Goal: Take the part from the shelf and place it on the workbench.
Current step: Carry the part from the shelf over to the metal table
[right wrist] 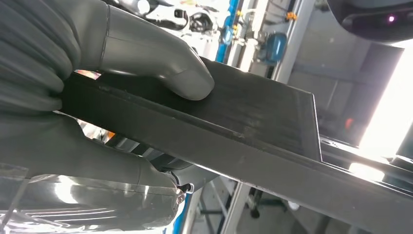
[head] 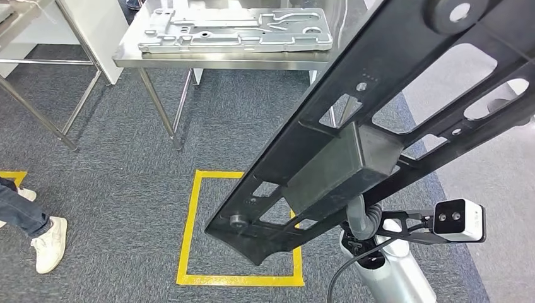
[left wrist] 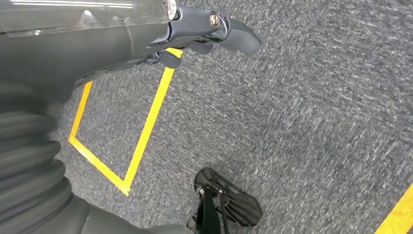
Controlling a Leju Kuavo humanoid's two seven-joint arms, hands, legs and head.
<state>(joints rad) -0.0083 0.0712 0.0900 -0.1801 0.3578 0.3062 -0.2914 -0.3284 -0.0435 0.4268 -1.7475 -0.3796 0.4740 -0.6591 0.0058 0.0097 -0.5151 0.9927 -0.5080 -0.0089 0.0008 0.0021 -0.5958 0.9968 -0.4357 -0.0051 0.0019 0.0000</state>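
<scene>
Part: one, black, long and flat with cut-out openings and a box section at mid-length; held aloft, slanting from low centre to upper right in the head view, well above the carpet and short of the workbench. Right hand gripped on the box section, thick grey thumb pressed against it from below, palm and fingers wrapped beneath. Right wrist camera, one, white-cased, seen just under the part beside the silver forearm. Left hand hung over the floor holding nothing, fingers loosely extended and slightly apart.

Yellow tape square: one, noted on the grey carpet directly below the part's lower end. Person's legs, blue trousers and white shoes, two shoes counted, seen at the left edge beside a further corner of yellow tape.

Workbench: one, steel-topped on thin legs, stood farther ahead. Grey metal plate: one, embossed, lay flat on its top. Second steel frame stood at far left. Paler smooth floor seen along the right.
</scene>
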